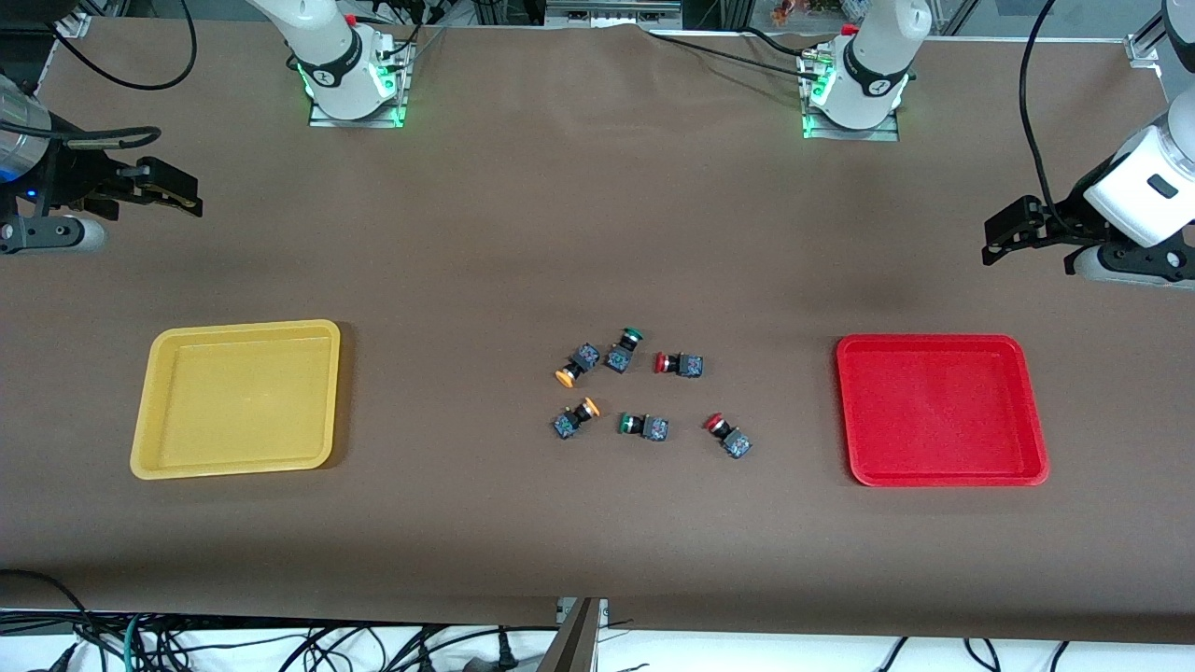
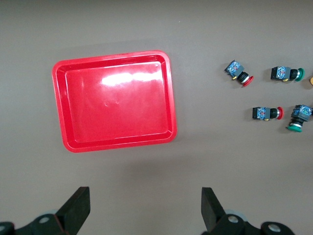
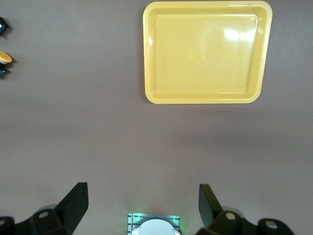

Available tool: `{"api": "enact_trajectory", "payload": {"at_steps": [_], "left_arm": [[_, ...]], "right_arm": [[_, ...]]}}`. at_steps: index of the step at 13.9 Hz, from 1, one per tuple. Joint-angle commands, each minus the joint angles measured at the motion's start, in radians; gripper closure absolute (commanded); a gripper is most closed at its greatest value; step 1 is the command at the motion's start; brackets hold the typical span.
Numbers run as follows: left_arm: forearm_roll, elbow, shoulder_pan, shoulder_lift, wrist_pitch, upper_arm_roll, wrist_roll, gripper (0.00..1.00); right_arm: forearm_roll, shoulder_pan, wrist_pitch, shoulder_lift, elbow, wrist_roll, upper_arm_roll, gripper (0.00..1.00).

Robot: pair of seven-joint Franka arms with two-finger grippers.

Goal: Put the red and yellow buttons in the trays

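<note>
Two red-capped buttons (image 1: 679, 364) (image 1: 728, 435) and two orange-yellow-capped buttons (image 1: 576, 364) (image 1: 574, 417) lie in a loose cluster at the table's middle. The empty yellow tray (image 1: 238, 399) lies toward the right arm's end, the empty red tray (image 1: 941, 411) toward the left arm's end. My left gripper (image 1: 1004, 233) is open and empty, up over bare table by the red tray (image 2: 115, 100); its view also shows the red buttons (image 2: 238, 73) (image 2: 266, 113). My right gripper (image 1: 173, 191) is open and empty, up over bare table by the yellow tray (image 3: 205, 51).
Two green-capped switches (image 1: 624, 349) (image 1: 644, 427) lie among the buttons, one touching an orange-yellow button's body. The arm bases (image 1: 350, 84) (image 1: 854, 93) stand at the table edge farthest from the front camera. Cables hang below the nearest edge.
</note>
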Motion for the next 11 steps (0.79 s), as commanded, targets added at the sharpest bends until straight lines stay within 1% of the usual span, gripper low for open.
{"api": "enact_trajectory", "payload": {"at_steps": [1,9,11], "left_arm": [[-0.014,0.027,0.006,0.012,-0.001,-0.003,0.013,0.0],[-0.014,0.02,0.007,0.012,-0.004,-0.005,0.011,0.0],[-0.024,0.02,0.007,0.032,-0.004,-0.005,0.011,0.0]], "right_arm": [[-0.012,-0.011,0.007,-0.005,-0.005,-0.019,0.011,0.0],[-0.011,-0.014,0.01,0.001,-0.002,-0.02,0.011,0.0],[-0.011,-0.015,0.01,0.003,-0.004,-0.019,0.011,0.0]]}}
